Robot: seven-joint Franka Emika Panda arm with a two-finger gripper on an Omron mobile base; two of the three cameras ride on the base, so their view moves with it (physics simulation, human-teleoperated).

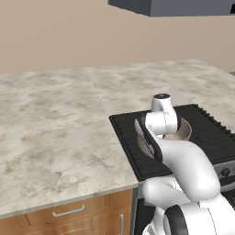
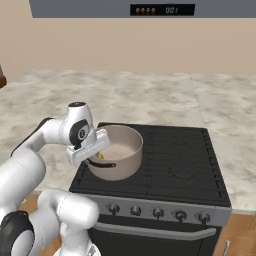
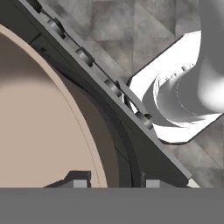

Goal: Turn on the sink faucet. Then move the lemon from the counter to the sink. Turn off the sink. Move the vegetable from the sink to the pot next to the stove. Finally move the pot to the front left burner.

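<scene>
Pot (image 2: 116, 152) sits on stove (image 2: 170, 160) at seven o'clock, the front left burner; gripper (image 2: 95, 152) is open around its rim. Backing away remains.

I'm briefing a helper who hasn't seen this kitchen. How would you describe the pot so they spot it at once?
Find the black stove set into the marbled counter. The pot sits on its front left corner under the gripper, round beige metal, pale inside.
</scene>
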